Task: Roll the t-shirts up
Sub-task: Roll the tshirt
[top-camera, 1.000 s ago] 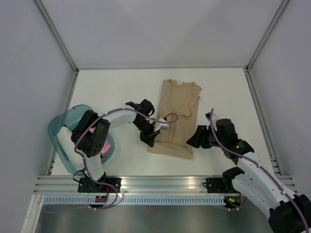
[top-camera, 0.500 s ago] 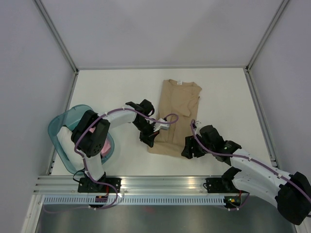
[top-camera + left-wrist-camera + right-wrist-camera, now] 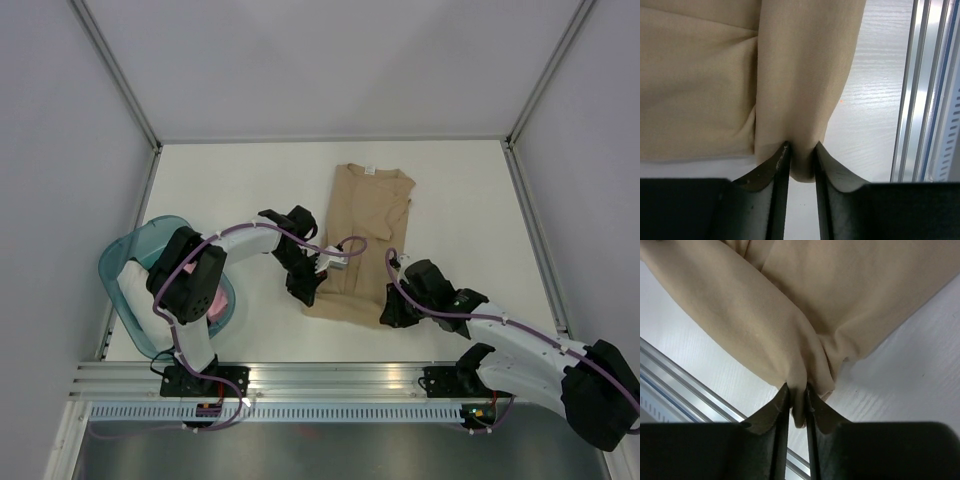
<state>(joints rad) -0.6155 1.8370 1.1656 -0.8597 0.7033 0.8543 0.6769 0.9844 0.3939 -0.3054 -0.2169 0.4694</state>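
Tan t-shirt [image 3: 368,225] lies on the white table [image 3: 230,190]; the left hand [image 3: 801,149] and right hand [image 3: 797,389] each pinch its near hem.

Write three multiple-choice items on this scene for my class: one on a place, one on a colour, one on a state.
1. In the top view, where is the basket relative to the spread t-shirt?
A. To its left
B. To its right
C. On top of it

2. What colour is the t-shirt?
A. Pink
B. White
C. Tan

3. What are the left hand and right hand doing?
A. Both hang open above the fabric
B. Both are shut on the t-shirt's near edge
C. Only the left hand grips fabric

Answers:
1 A: the basket sits at the left side of the table, the t-shirt nearer the middle.
2 C: the fabric is tan in all three views.
3 B: each wrist view shows fabric pinched in that hand.
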